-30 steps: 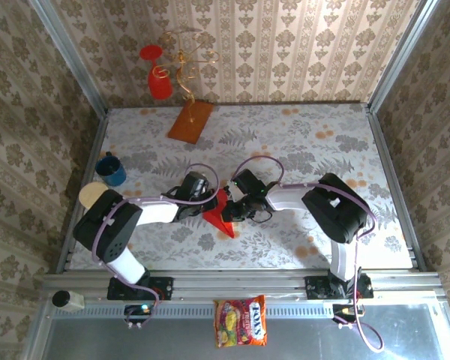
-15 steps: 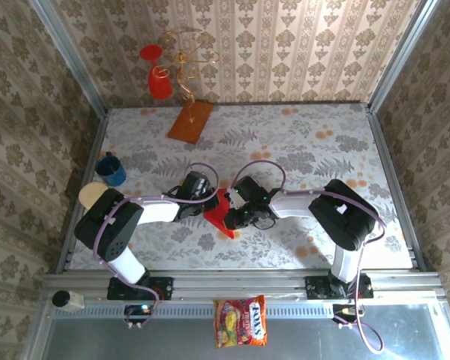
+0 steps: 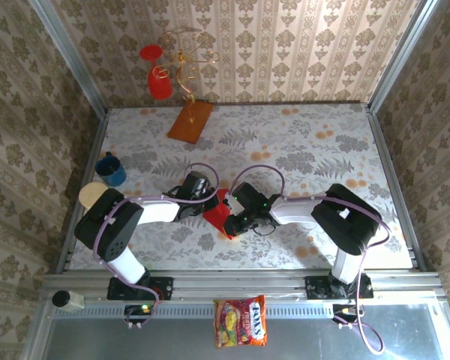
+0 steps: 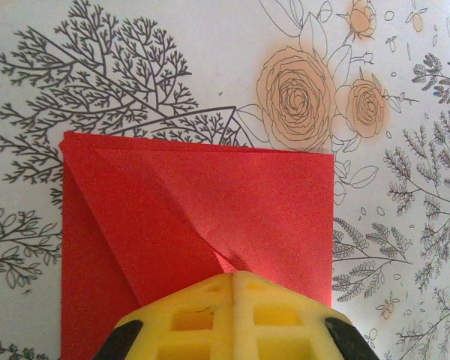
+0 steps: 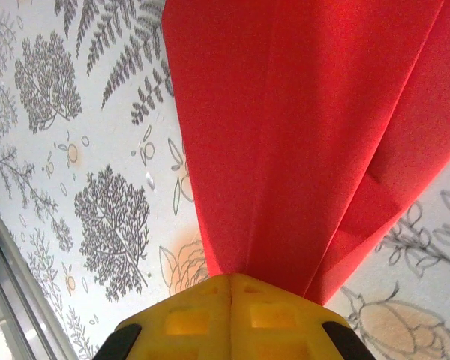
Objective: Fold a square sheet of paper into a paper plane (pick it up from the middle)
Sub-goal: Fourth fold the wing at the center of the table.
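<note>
**Ops:** What colours do you read on my top feed?

**Me:** I see the paper plane (image 3: 220,214) in plain bright red. The tablecloth (image 3: 307,150) is white with grey line-drawn ferns and trees and pale orange roses.

**Ops:** And the wrist feeds?

**Me:** Yellow tips on my left gripper (image 4: 232,276) and right gripper (image 5: 231,279). I also have a blue mug (image 3: 111,169), a red goblet (image 3: 159,81), an orange-brown board (image 3: 190,121) and beige damask wallpaper (image 3: 300,45).
</note>
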